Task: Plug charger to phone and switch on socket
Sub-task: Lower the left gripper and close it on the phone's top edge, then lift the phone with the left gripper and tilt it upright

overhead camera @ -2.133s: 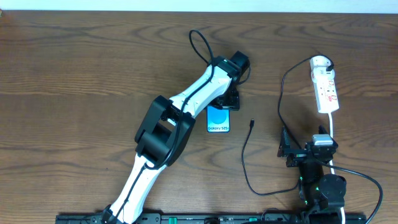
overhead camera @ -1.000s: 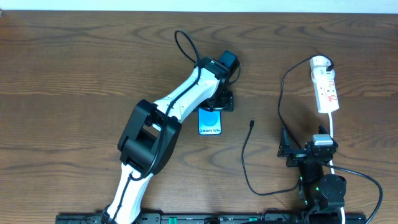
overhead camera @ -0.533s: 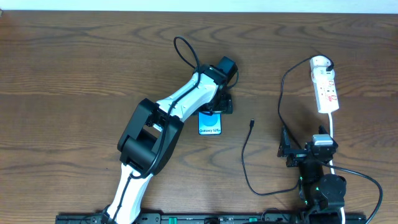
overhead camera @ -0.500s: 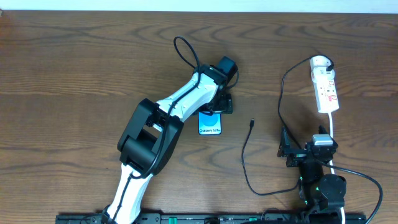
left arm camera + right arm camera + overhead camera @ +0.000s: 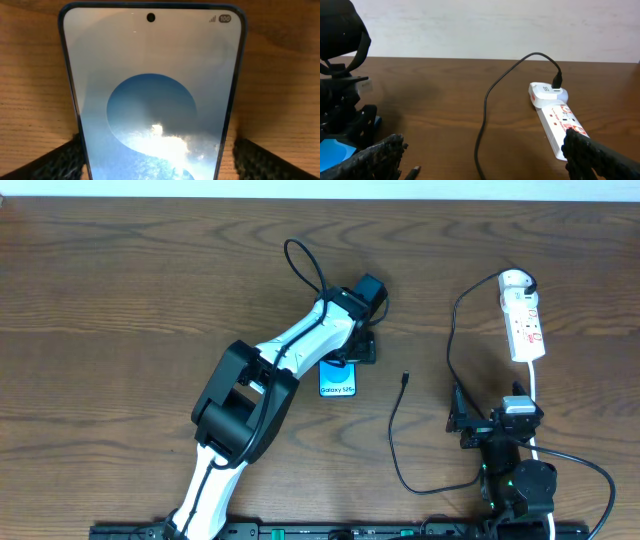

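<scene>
The phone [image 5: 338, 379] lies flat on the wooden table with its light-blue screen up. It fills the left wrist view, phone [image 5: 152, 95]. My left gripper [image 5: 343, 360] is open and straddles the phone's far end, one finger on each side, left gripper [image 5: 157, 167]. The charger is a thin black cable [image 5: 392, 435]. Its connector tip [image 5: 404, 377] lies loose to the right of the phone, and its plug [image 5: 527, 280] sits in the socket [image 5: 526, 325], a white power strip at the right. My right gripper [image 5: 462, 420] is open and empty, well above the table; the cable [image 5: 485, 115] and socket [image 5: 555, 120] lie beyond it.
A white cord [image 5: 536, 395] runs from the socket toward the right arm's base. The charger cable loops down to near the front edge [image 5: 412, 488]. A pale wall [image 5: 485, 25] closes the far side of the table.
About two seconds ago the left gripper and the phone stood further right; both slid a little to the left and nearer. Since then they have barely shifted. The right arm has not moved.
</scene>
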Robot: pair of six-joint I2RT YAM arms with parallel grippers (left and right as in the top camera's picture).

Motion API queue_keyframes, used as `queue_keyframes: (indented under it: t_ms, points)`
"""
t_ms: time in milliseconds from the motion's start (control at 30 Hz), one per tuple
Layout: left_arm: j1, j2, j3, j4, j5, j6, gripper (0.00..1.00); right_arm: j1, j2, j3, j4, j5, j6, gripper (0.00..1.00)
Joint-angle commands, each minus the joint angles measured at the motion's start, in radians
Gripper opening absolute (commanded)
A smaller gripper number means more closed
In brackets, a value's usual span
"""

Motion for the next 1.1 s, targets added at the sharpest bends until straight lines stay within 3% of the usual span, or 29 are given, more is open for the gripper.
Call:
queue_keyframes:
  t_ms: [0, 167, 667, 1067]
  points:
    - [-0.002, 0.019, -0.022, -0.002, -0.016, -0.003, 0.89, -0.006, -0.006, -0.002, -0.004, -0.001, 0.003, 0.99]
    - [-0.002, 0.019, -0.022, -0.003, -0.016, -0.003, 0.81, -0.006, -0.006, -0.002, -0.004, -0.001, 0.003, 0.99]
    - [0.008, -0.018, 0.024, -0.064, -0.011, -0.003, 0.80, -0.006, -0.006, -0.002, -0.004, -0.001, 0.003, 0.99]
    - [0.070, -0.120, 0.024, -0.108, 0.102, -0.003, 0.77, -0.006, -0.006, -0.002, -0.004, -0.001, 0.003, 0.99]
